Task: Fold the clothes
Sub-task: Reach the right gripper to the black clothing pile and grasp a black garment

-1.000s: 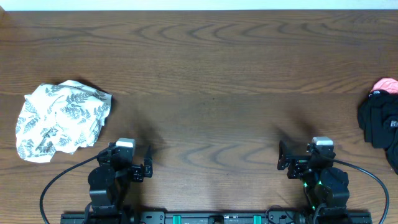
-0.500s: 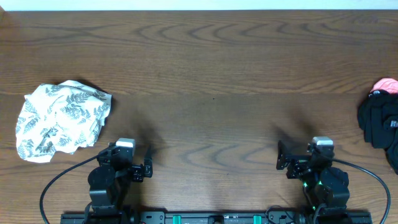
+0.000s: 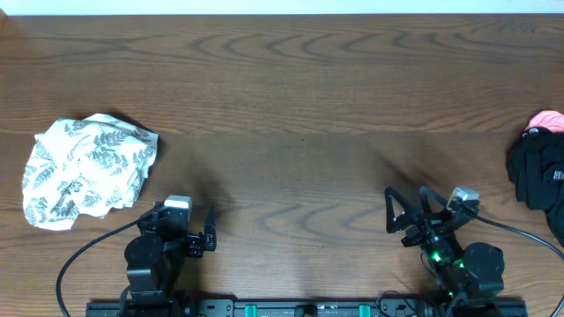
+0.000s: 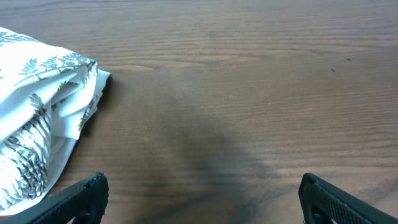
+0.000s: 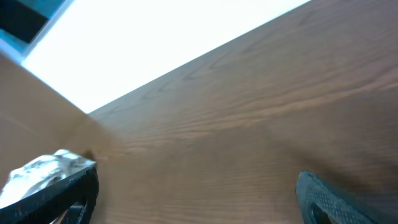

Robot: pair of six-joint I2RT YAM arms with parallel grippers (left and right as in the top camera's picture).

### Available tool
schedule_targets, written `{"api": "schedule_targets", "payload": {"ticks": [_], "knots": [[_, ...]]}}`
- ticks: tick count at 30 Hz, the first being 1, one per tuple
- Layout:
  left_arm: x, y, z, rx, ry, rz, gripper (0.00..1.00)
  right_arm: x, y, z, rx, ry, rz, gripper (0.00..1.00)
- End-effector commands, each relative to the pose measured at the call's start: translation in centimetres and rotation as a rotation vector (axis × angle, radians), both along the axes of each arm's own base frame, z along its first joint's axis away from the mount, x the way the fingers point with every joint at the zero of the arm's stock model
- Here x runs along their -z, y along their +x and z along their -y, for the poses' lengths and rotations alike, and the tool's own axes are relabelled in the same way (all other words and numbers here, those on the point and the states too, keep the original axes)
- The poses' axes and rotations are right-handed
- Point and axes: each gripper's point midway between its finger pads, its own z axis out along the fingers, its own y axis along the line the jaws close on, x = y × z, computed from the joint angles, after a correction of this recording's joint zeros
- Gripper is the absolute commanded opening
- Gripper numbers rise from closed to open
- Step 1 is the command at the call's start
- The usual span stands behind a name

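Down at about 7 o'clock on the dark brown wood-grain table (image 3: 300, 88), the left gripper (image 3: 185, 231) sits low near the front edge, pointing toward 12 o'clock. Its jaws stand wide apart with nothing between them. The left wrist view confirms this, with the two black fingertips (image 4: 87, 194) at the bottom corners and bare wood between. At about 5 o'clock the right gripper (image 3: 410, 210) is tilted, its nose angled toward 10 o'clock. Its jaws are likewise spread wide and hold nothing, and its own camera looks slantwise across the tabletop toward the pale far edge. A crumpled white cloth with a grey leaf print (image 3: 88, 167) lies at 9 o'clock near the left edge, at roughly 10 o'clock from the left gripper and apart from it. It fills the left side of the left wrist view (image 4: 37, 130) and shows as a small pale lump just above the left finger in the right wrist view (image 5: 43, 168). At 3 o'clock, cut off by the right edge of the overhead view, lies a bunched black garment with small white marks (image 3: 539, 172). A pink piece (image 3: 546, 119) touches it at its 12 o'clock side, and the heap lies well apart from the right gripper. As for the plain black short-sleeved shirt to be folded, I cannot tell where it is, since no view shows it clearly.
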Motion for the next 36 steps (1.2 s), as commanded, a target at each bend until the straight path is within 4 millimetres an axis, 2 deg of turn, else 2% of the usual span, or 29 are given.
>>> {"api": "schedule_targets", "payload": {"ticks": [1,6,11,16,19,23,26,30,32,36], "knots": [[0.5,0.0,0.1,0.001,-0.005,-0.007,0.98,-1.9,-0.1,-0.6,-0.036,0.010,-0.011,0.99],[0.5,0.0,0.1,0.001,-0.005,-0.006,0.98,-3.4,1.3,-0.6,-0.058,-0.094,-0.122,0.99],[0.5,0.0,0.1,0.001,-0.005,-0.007,0.98,-3.0,3.7,0.1,-0.053,-0.218,-0.348,0.99],[0.5,0.0,0.1,0.001,-0.005,-0.007,0.98,-3.2,6.9,1.0,-0.083,-0.382,-0.517,0.99],[0.5,0.0,0.1,0.001,-0.005,-0.006,0.98,-3.7,9.5,2.5,-0.049,-0.454,-0.569,0.99],[0.5,0.0,0.1,0.001,-0.005,-0.006,0.98,-3.7,11.7,6.8,0.081,-0.439,-0.663,0.99],[0.5,0.0,0.1,0.001,-0.005,-0.006,0.98,-3.1,11.7,12.8,0.286,-0.373,-0.777,0.99],[0.5,0.0,0.1,0.001,-0.005,-0.007,0.98,-2.3,9.1,22.2,0.643,-0.348,-0.903,0.98],[0.5,0.0,0.1,0.001,-0.005,-0.006,0.98,-2.4,7.6,25.5,0.791,-0.354,-0.929,0.97],[0.5,0.0,0.1,0.001,-0.005,-0.006,0.98,-3.2,6.1,30.0,0.969,-0.390,-0.921,0.99]]}}
